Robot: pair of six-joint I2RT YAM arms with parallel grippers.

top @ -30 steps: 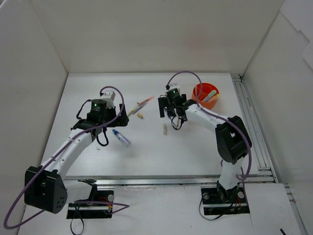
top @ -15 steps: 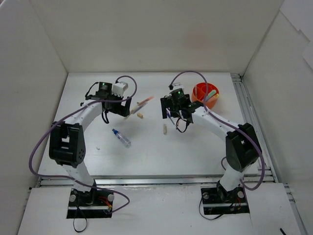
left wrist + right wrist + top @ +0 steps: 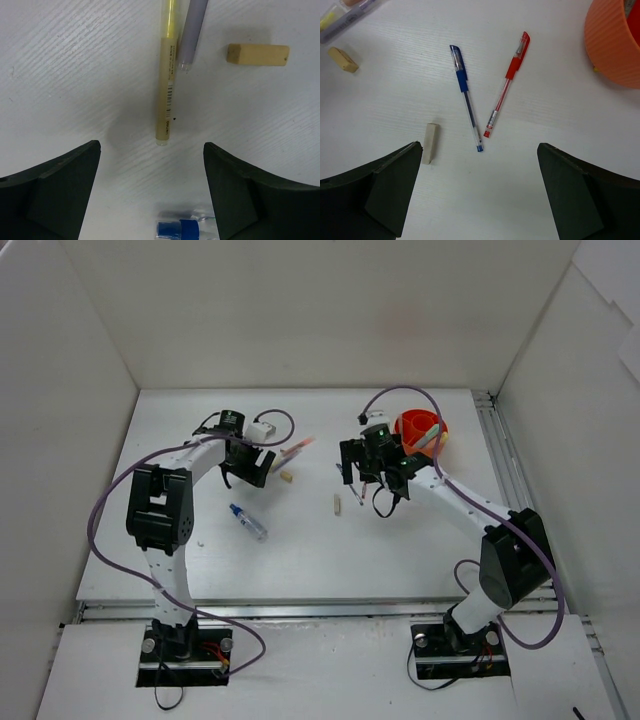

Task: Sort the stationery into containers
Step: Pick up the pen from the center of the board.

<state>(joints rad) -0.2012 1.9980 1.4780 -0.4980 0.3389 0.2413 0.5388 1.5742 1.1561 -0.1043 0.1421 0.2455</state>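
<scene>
My left gripper [image 3: 254, 470] [image 3: 152, 170] is open and empty above the table. Just beyond its fingertips lie a yellow highlighter [image 3: 167, 85], a pale grey pen [image 3: 192, 32] and a beige stub [image 3: 258, 54]. A blue-capped clear tube [image 3: 185, 231] [image 3: 247, 521] lies on the near side. My right gripper [image 3: 363, 480] [image 3: 480, 170] is open and empty above a blue pen [image 3: 466, 95], a red pen [image 3: 506, 85] and a second beige stub [image 3: 430, 143] [image 3: 337, 503]. The orange pot [image 3: 404, 426] [image 3: 615, 40] stands to the right and holds several items.
White walls enclose the table on the left, back and right. A metal rail [image 3: 510, 490] runs along the right edge. More highlighters [image 3: 345, 20] and the first beige stub [image 3: 342, 59] lie at the upper left of the right wrist view.
My left arm has swung back and right, bringing its gripper over the highlighters. My right gripper has shifted slightly right, toward the pot. Both stay open.
</scene>
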